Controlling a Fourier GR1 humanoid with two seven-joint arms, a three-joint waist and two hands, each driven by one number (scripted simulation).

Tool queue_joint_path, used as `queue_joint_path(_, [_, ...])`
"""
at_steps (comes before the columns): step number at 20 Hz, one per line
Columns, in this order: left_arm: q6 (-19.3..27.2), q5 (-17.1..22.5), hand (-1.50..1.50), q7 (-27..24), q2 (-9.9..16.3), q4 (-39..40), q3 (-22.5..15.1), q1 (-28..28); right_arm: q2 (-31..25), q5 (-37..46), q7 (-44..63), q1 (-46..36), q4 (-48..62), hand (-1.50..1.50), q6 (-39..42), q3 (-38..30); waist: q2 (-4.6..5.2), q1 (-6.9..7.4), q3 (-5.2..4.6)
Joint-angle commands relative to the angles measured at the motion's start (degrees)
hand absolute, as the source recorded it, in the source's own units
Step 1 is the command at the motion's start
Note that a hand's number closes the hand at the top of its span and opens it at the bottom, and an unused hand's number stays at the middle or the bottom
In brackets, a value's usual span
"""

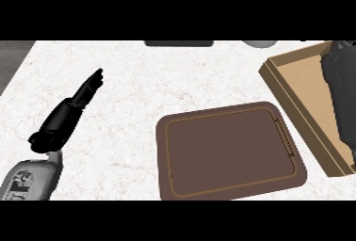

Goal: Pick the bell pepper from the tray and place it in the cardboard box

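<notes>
The brown tray [230,150] lies on the white marble counter at centre right, and nothing shows on it. A cardboard box [303,94] stands open along the right edge, angled beside the tray. My right hand [341,80] shows as a dark shape over the box's inside, cut off by the view's right edge; its shape is unclear. No bell pepper is visible anywhere; it may be hidden under that hand. My left hand [76,101] rests open on the left of the counter, fingers straight and pointing away, far from the tray.
A dark flat object [179,43] and a grey round thing [259,44] sit at the counter's far edge. The counter's left edge [15,70] runs diagonally at upper left, with dark floor beyond it.
</notes>
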Motion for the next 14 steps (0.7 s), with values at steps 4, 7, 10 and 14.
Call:
queue_joint_path(4, [0.3,-0.5,0.0,1.1,-1.3,0.2,-0.2,-1.6,-9.8,-1.6,-5.9,-1.0,10.5,1.5,7.7,-2.9,0.14,0.11,0.0])
queue_joint_path(7, [-0.3,-0.7,0.0,0.4,-0.6,-0.2,-0.2,0.7,-10.1,-4.0,-6.8,1.5,14.9,1.5,14.0,-4.1,0.21,0.28,0.02])
queue_joint_path(10, [-1.9,0.8,0.0,0.8,0.5,-1.0,1.1,-0.1,-12.7,-5.7,-8.7,1.4,18.5,1.5,18.4,-5.6,0.13,0.37,0.02])
queue_joint_path(14, [-1.5,-0.2,0.0,1.3,-0.9,-5.2,-0.9,2.9,-16.9,-7.0,-16.5,4.2,23.9,1.5,21.1,-6.7,0.14,0.93,0.08])
